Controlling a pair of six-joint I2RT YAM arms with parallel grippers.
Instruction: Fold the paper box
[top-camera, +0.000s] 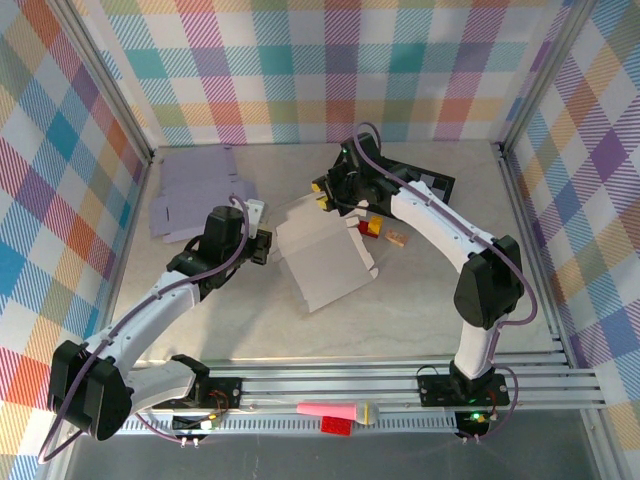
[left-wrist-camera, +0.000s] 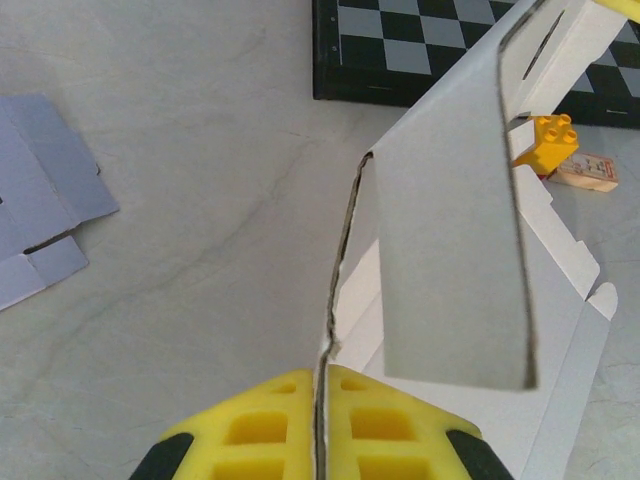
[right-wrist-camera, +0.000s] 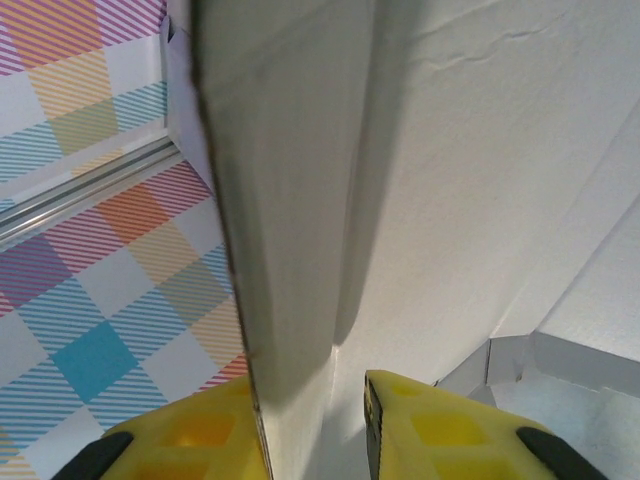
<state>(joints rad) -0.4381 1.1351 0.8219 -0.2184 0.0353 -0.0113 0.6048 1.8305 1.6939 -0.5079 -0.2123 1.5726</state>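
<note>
We see one paper box (top-camera: 325, 262) half-formed at mid-bench (top-camera: 430, 310), two of its walls raised. The left tool (left-wrist-camera: 320, 390) is pinched tight on the edge of one upright wall. The right tool (right-wrist-camera: 315, 400) stands narrowly parted around another flap, one pad clear of it. Near the box's far corner lie one yellow brick (left-wrist-camera: 545, 142) and one wooden block (left-wrist-camera: 588, 172), close to one checkerboard (left-wrist-camera: 420, 50). Flat box blanks (top-camera: 195, 190) lie well apart at the far left. Open bench runs along the box's near side.
</note>
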